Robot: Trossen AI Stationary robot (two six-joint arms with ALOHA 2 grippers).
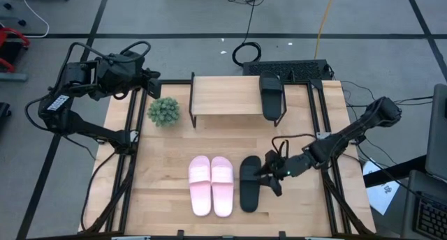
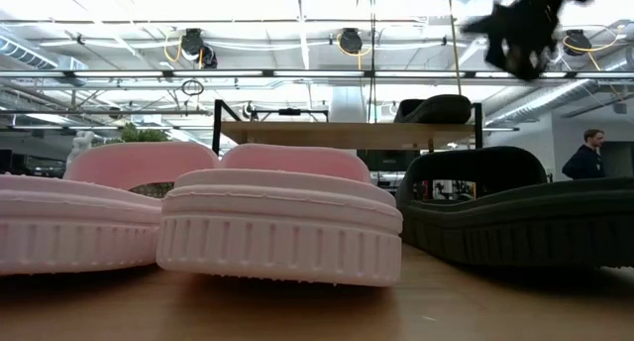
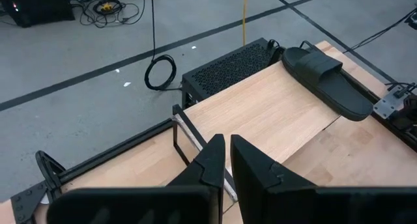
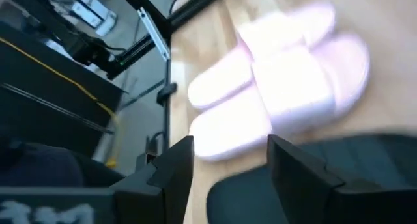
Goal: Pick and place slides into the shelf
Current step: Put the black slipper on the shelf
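Observation:
The shelf (image 1: 230,97) stands at the table's far middle. One black slide (image 1: 271,95) lies sole down on the right end of its plank top (image 3: 273,113). A light pink pair (image 1: 211,185) rests on its soles near the front edge. The other black slide (image 1: 248,184) lies just to the right of the pair. My right gripper (image 1: 268,176) hovers open over this black slide, raised clear of it (image 2: 520,29); nothing is between its fingers (image 4: 231,146). My left gripper (image 3: 225,159) is shut and empty, held high at the far left, short of the shelf.
A small green plant (image 1: 163,111) stands left of the shelf. A black box (image 1: 286,69) with cables sits behind the shelf. Black frame rails run along both table sides. A person (image 2: 591,153) stands far off in the room. Bare tabletop lies between the shelf and the slides.

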